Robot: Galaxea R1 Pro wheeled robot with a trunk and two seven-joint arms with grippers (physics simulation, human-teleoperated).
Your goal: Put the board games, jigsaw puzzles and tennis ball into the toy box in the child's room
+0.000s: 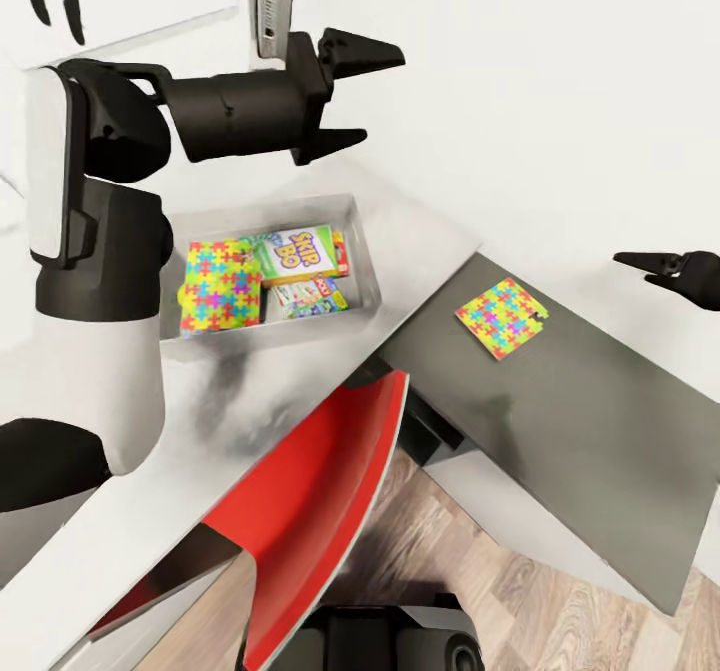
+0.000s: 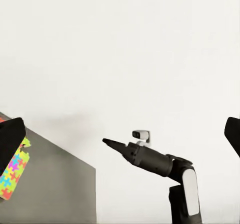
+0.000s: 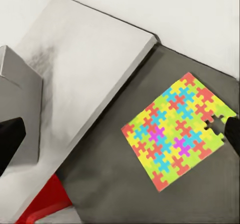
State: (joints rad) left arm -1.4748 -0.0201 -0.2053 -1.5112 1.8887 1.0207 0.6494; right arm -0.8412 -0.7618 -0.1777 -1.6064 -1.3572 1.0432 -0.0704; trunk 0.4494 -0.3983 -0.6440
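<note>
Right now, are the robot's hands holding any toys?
Left gripper: open, holding nothing.
Right gripper: looks open, holding nothing, to the right of the loose jigsaw puzzle.

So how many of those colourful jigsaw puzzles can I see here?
2. One puzzle lies inside the grey toy box, beside the game boxes. The other puzzle lies flat on the dark table, outside the box. More could be hidden under the boxes.

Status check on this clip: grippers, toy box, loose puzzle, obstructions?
Left gripper open, empty, above toy box. Right gripper empty, near loose jigsaw puzzle on dark table. Box holds one puzzle, Skip-Bo game. Nothing blocking.
</note>
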